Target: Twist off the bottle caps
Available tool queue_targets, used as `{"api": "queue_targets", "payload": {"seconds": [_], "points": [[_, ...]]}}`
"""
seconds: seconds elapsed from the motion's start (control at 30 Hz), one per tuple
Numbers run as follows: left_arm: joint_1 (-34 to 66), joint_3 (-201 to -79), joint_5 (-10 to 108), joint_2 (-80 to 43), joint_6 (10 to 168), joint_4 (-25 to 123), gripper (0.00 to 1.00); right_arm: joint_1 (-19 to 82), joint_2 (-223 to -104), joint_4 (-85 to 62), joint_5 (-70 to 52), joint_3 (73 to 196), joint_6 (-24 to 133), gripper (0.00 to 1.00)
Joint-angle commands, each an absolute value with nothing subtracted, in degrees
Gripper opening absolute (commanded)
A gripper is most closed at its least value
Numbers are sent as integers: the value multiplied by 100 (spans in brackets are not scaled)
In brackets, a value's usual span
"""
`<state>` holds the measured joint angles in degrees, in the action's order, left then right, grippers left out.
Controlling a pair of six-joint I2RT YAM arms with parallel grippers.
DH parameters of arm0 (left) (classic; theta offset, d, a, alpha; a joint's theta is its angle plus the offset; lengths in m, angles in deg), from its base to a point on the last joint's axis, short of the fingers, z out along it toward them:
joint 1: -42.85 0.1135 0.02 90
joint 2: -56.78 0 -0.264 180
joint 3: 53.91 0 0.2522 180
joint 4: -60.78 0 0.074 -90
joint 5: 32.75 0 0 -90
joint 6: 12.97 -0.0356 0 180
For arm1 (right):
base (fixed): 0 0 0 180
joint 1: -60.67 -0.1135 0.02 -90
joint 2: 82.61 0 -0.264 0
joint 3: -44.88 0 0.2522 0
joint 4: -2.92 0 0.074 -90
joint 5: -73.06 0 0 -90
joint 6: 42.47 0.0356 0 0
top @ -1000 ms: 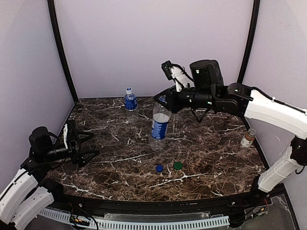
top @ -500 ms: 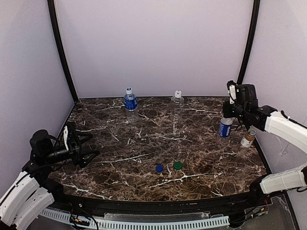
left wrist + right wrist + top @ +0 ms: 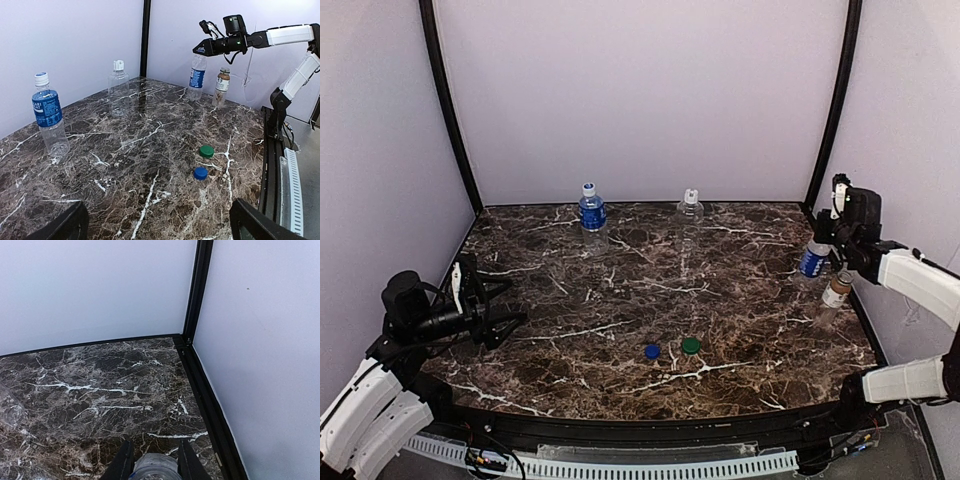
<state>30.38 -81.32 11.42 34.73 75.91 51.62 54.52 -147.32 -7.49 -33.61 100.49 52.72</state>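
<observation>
Top external view, entries listed near to far.

Left gripper (image 3: 515, 302): held well above the near left part of the marble table (image 3: 570, 380), jaws spread wide, nothing between them.

Blue cap (image 3: 652, 351) and green cap (image 3: 691, 345): laid loose on the table near the front centre, just beside each other and well apart from every bottle.

Brown bottle (image 3: 836, 292): stood upright at the right edge, with a white label shown. Whether a cap is on it cannot be told.

Right blue-label bottle (image 3: 812, 260): placed just behind and to the left of the brown bottle, near it but not seen touching. It is grasped at the neck by the right gripper (image 3: 155, 462) — in the right wrist view the fingers (image 3: 123, 462) are clenched on either side of its clear rim. Whether its base rests on the table cannot be told.

Left blue-label bottle (image 3: 591, 214): stood upright at the back, left of centre, white cap in place, well apart from both grippers.

Plain clear bottle (image 3: 690, 214): stood upright at the back near centre, white cap in place — set to the right of the left blue-label bottle, apart from it.
</observation>
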Motion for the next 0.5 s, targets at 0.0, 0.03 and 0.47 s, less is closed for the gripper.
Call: {"api": "queue_targets", "payload": {"seconds": [0.0, 0.03, 0.47], "points": [[3071, -8038, 1143, 3481, 7544, 5239, 99, 5494, -14859, -317, -3295, 9956, 5204, 0], [3072, -8040, 1152, 3476, 7541, 5239, 99, 5516, -14850, -280, -3308, 9948, 5157, 0], [3067, -8033, 1150, 3489, 7515, 5240, 99, 5610, -15007, -486, -3518, 9952, 5093, 0]]}}
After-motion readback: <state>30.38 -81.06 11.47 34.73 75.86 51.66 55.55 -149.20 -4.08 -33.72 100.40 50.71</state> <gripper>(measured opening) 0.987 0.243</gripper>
